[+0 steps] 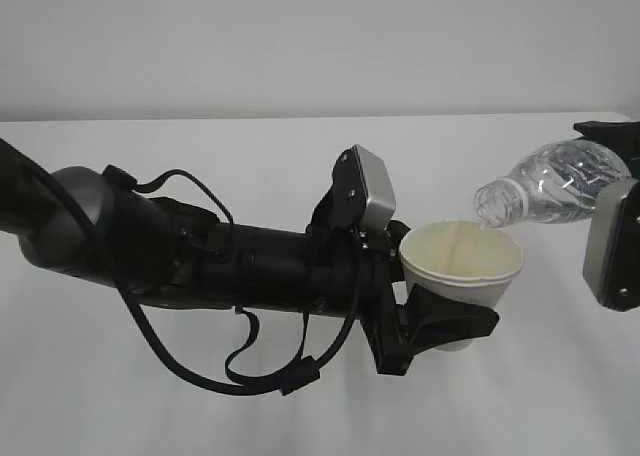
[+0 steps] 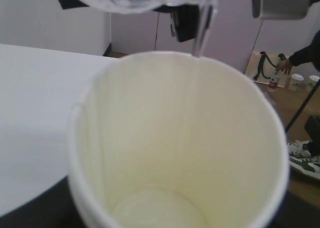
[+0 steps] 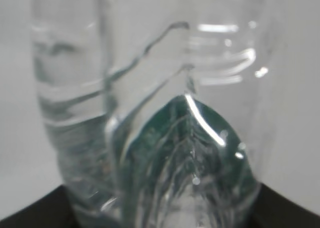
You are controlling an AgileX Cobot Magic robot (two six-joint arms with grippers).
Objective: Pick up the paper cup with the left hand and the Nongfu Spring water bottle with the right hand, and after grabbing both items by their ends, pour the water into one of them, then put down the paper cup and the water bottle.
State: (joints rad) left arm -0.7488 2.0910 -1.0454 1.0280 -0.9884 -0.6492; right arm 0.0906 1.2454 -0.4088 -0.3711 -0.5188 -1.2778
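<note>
While you watch from the front: your two arms meet above the white table (image 1: pixel 250 146)
Left hand (image 1: pixel 440 321): its black jaws clamp the paper cup (image 1: pixel 462 266) low on its body, holding it upright
Right hand (image 1: pixel 612 246): gripping the Nongfu Spring water bottle (image 1: pixel 548 188) at its base end, neck tipped down to the cup's rim
Water (image 2: pixel 201 35): a thin clear stream drops from the bottle mouth into the cup's cream interior

bottle (image 1: pixel 555 184) mouth above cup (image 1: pixel 462 276), right side
</note>
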